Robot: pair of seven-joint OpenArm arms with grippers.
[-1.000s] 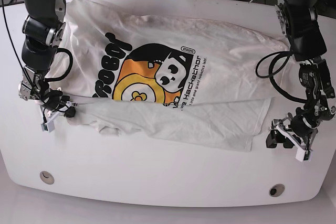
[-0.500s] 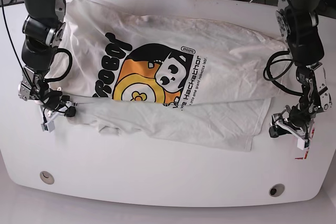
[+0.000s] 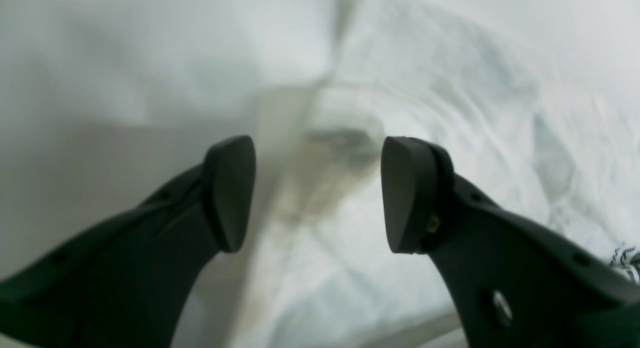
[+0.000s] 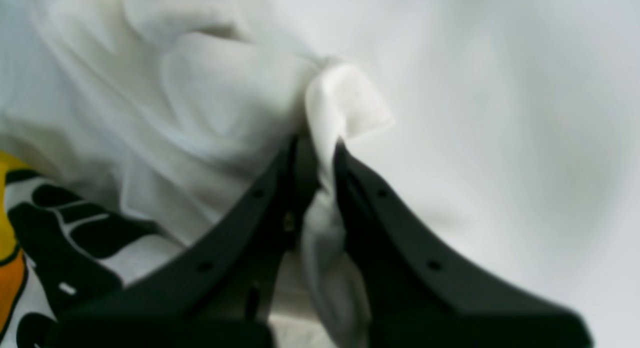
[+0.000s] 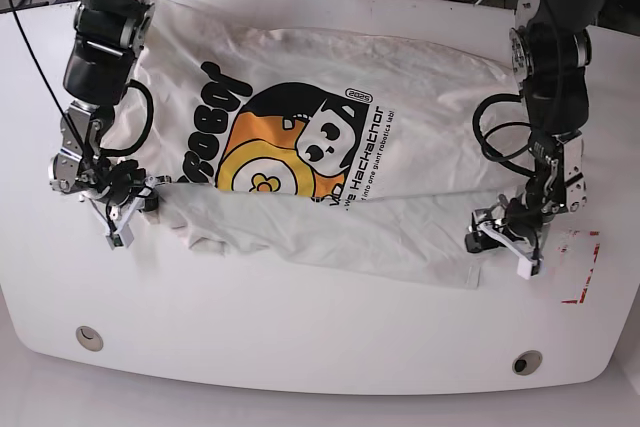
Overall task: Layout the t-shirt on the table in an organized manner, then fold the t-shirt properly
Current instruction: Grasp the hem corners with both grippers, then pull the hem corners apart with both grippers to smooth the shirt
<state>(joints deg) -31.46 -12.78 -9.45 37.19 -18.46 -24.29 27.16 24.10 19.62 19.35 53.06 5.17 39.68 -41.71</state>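
The whole bench (image 5: pixel 320 347) is seen from above in the base view. The t-shirt (image 5: pixel 420 127) is viewed at close range from each wrist, past the left claw (image 3: pixel 317 193) and right claw (image 4: pixel 320 153); its cloth is shared by all views.

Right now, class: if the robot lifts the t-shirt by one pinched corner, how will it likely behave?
The t-shirt will probably sag and trail: it lies wrinkled, its near edge folded over. Cloth bunches between the right hand's closed fingers, so it looks thin and light. It likely drags across the table.
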